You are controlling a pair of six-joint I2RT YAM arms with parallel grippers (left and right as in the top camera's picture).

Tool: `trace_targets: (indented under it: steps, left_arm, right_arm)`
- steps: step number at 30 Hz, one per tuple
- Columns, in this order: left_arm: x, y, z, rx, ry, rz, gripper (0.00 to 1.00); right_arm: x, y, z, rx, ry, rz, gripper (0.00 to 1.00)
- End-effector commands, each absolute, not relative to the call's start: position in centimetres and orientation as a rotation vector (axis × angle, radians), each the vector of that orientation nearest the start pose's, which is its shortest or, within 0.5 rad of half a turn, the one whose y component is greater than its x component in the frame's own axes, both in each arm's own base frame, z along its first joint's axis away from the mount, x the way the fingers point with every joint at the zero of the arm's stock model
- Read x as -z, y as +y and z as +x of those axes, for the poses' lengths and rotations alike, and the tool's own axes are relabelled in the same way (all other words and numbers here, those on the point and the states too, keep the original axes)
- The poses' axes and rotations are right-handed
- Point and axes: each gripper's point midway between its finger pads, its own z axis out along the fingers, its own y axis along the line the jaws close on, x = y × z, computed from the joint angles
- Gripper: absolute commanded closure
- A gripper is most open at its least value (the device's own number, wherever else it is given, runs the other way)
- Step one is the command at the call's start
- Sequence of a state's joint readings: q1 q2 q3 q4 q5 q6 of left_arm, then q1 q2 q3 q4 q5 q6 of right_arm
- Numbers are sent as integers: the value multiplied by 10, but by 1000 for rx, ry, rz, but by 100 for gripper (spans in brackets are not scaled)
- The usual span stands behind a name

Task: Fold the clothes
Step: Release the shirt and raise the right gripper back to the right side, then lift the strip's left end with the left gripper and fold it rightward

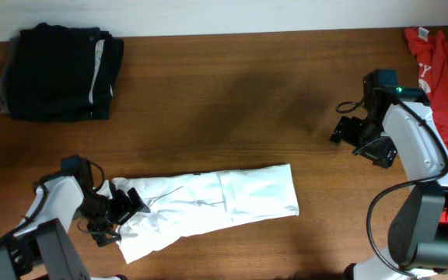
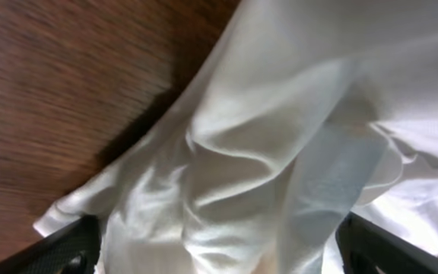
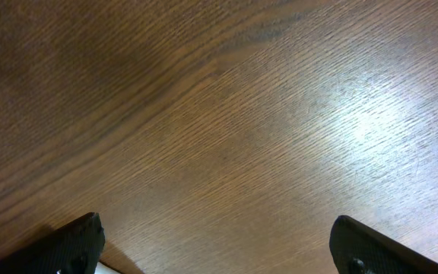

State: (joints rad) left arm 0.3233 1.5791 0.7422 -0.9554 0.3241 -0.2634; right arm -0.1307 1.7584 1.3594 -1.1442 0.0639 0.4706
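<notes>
Left hand point(image 1: 123, 211) wide open, straddling white T-shirt point(image 1: 232, 198)

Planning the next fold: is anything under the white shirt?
Only bare table shows around the shirt, which lies as a long strip. The left gripper, open, straddles rumpled cloth at its left end. Whatever is beneath the cloth is covered.

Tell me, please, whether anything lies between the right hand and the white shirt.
Nothing visible does. Only bare table separates the right hand from the shirt; the red garment lies beyond the hand at the right edge, and the black pile sits in the far left corner.
</notes>
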Motion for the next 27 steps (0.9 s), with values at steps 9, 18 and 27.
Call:
trace_targets:
  steps: [9,18,27]
  left_arm:
    - [25,41,196,228,3097,-944,1]
    - [21,0,196,614,3072,-916,11]
    - [11,-13,198,708,3083,-897,100]
  right_arm:
    - [-90,-59,323,119,2949,926,2]
    - [-90,-59,323,119,2949,926,2]
    - [-90,-59,323,119,2949,926,2]
